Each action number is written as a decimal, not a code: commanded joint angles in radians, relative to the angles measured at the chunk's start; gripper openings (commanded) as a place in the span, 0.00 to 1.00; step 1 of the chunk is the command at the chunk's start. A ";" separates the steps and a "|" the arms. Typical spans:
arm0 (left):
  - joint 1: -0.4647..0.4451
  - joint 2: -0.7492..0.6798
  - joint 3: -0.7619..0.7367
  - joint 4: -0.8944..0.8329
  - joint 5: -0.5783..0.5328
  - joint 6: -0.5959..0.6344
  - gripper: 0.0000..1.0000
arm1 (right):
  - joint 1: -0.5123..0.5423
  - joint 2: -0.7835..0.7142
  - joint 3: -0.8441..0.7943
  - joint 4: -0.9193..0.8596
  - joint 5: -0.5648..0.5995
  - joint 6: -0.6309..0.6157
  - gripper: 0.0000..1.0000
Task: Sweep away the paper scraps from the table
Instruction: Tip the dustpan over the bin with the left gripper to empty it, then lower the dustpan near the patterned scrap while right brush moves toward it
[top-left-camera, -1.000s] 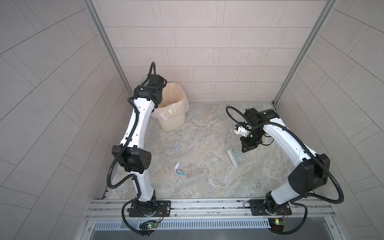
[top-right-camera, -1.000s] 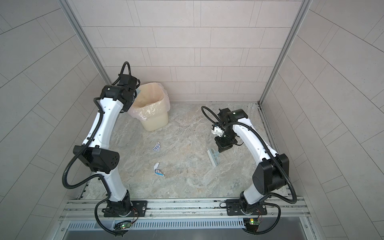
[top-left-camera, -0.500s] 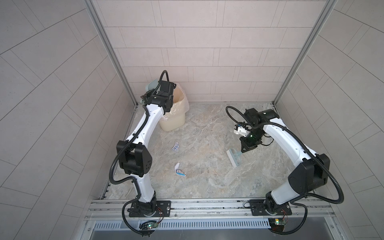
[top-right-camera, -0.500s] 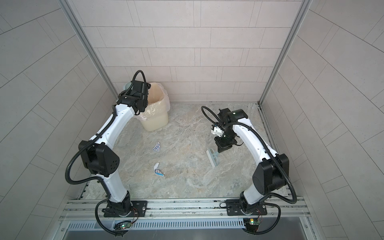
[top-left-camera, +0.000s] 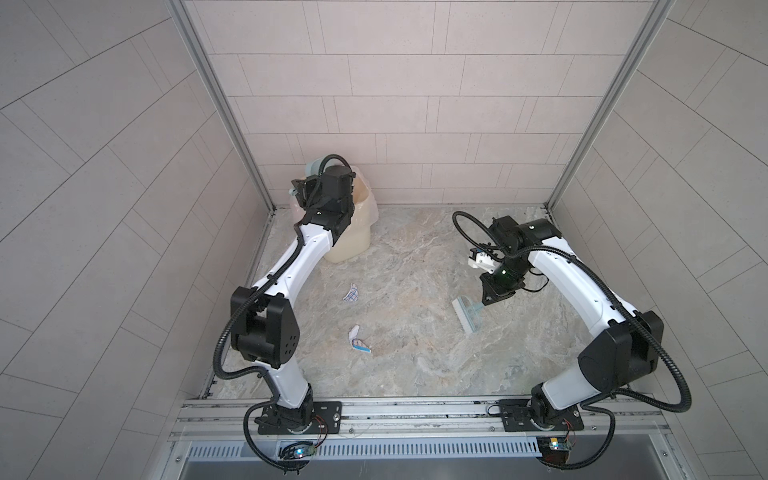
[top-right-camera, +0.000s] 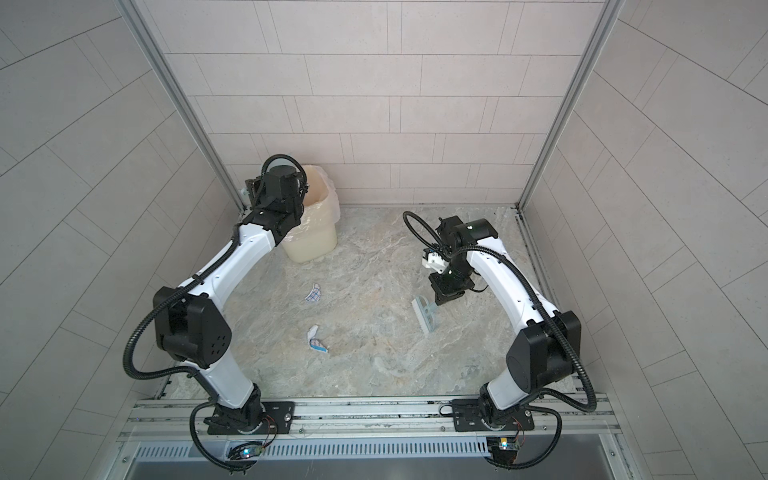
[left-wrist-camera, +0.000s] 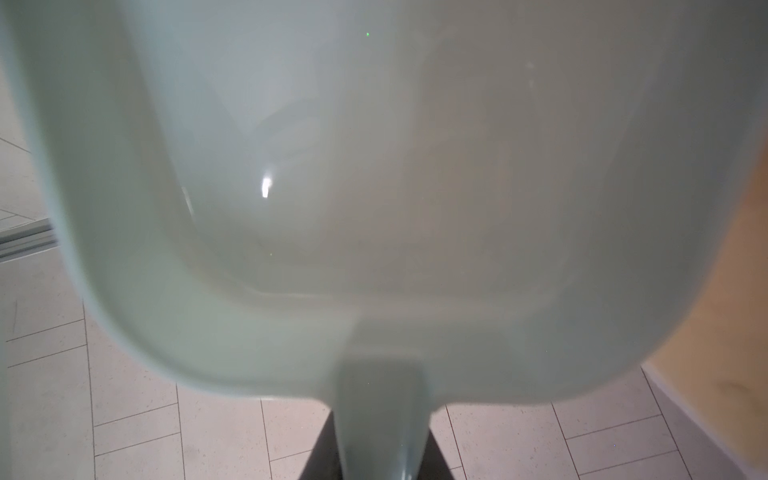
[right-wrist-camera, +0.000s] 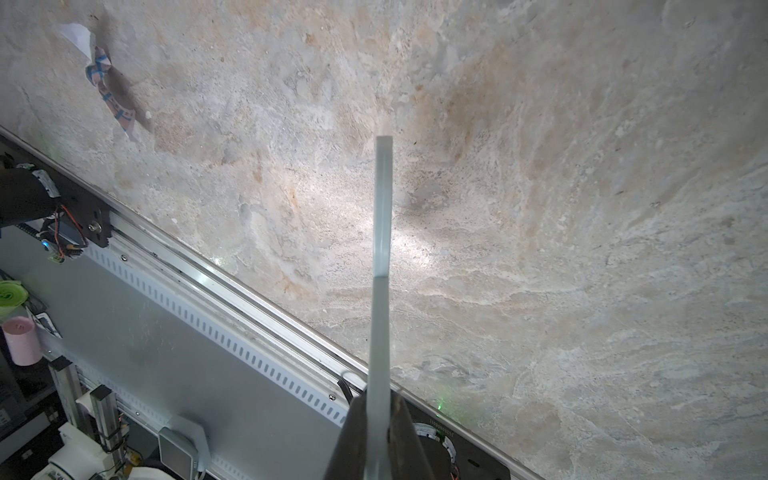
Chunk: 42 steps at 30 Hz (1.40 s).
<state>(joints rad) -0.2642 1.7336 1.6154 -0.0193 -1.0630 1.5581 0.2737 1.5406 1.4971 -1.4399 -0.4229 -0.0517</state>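
Note:
Two paper scraps lie on the marble-patterned table (top-left-camera: 419, 361) left of centre: a grid-printed one (top-left-camera: 351, 295) (top-right-camera: 312, 293) and a white-and-blue one (top-left-camera: 358, 338) (top-right-camera: 316, 343) (right-wrist-camera: 106, 83). My left gripper (left-wrist-camera: 380, 457) is shut on the handle of the pale blue dustpan (left-wrist-camera: 374, 187) (top-left-camera: 312, 168), held tilted at the bin's back-left rim. The pan's inside looks bare. My right gripper (top-left-camera: 490, 297) (top-right-camera: 442, 299) (right-wrist-camera: 378, 449) is shut on the handle of the pale blue brush (top-left-camera: 467, 313) (top-right-camera: 426, 313) (right-wrist-camera: 382, 216), whose bristles rest on the table right of centre.
A cream bin (top-left-camera: 353, 232) (top-right-camera: 311, 237) (left-wrist-camera: 706, 332) lined with a plastic bag stands in the back left corner. Tiled walls close in three sides. A metal rail (top-left-camera: 415, 409) carrying both arm bases runs along the front edge.
My left arm has moved its gripper end right and a little to the front, keeping the dustpan at the bin. The right arm, brush and scraps have not moved.

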 joint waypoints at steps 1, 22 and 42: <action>0.002 -0.037 0.035 0.037 -0.002 0.015 0.00 | -0.004 -0.020 -0.015 -0.004 -0.024 -0.013 0.00; -0.095 -0.276 0.104 -0.892 0.327 -1.200 0.00 | 0.134 -0.038 -0.052 0.167 -0.176 0.146 0.00; -0.106 -0.690 -0.383 -1.007 0.602 -1.537 0.00 | 0.627 0.241 0.064 0.741 -0.321 0.589 0.00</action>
<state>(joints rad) -0.3714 1.0695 1.2453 -0.9939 -0.4679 0.0734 0.8696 1.7290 1.5043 -0.7815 -0.7212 0.4759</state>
